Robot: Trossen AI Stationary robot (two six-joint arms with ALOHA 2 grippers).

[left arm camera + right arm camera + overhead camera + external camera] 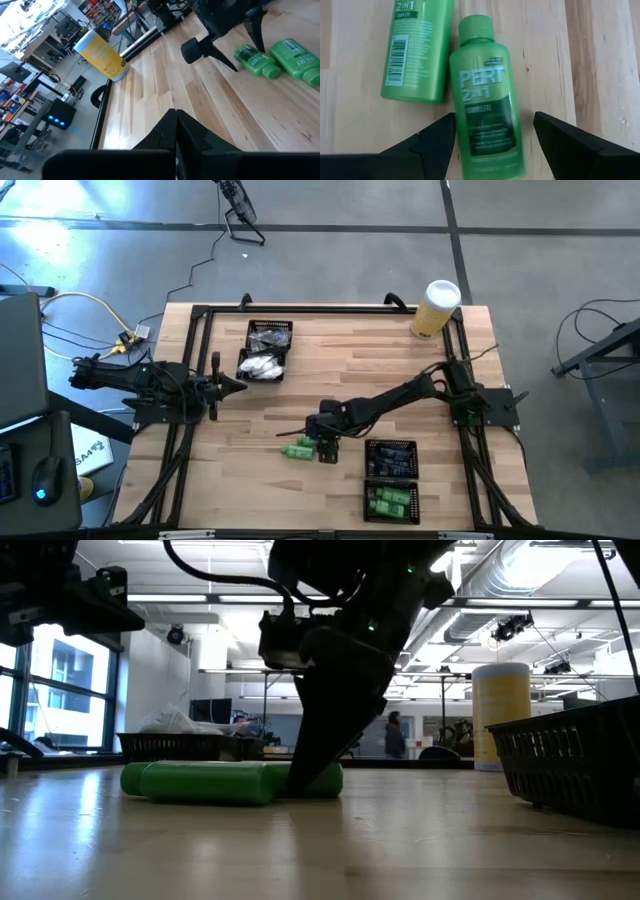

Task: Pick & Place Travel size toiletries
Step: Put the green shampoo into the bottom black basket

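Two bright green little bottles lie on their sides on the table to the left of the near tray. One (485, 95) lies with its cap pointing away from my right gripper; the other (417, 50) lies beside it. My right gripper (494, 117) is open and points steeply down. Its fingers stand on either side of the first bottle's lower body, low over the table (318, 765). In the high view the pair of bottles (298, 448) shows just left of this gripper (325, 445). My left gripper (235, 385) waits shut at the table's left side, holding nothing.
A black mesh tray (392, 442) at the near right holds green bottles in its near compartment and dark items in the far one. Another tray (248, 345) at the far left holds white packets. A tall yellow cylinder (437, 307) stands at the far right corner.
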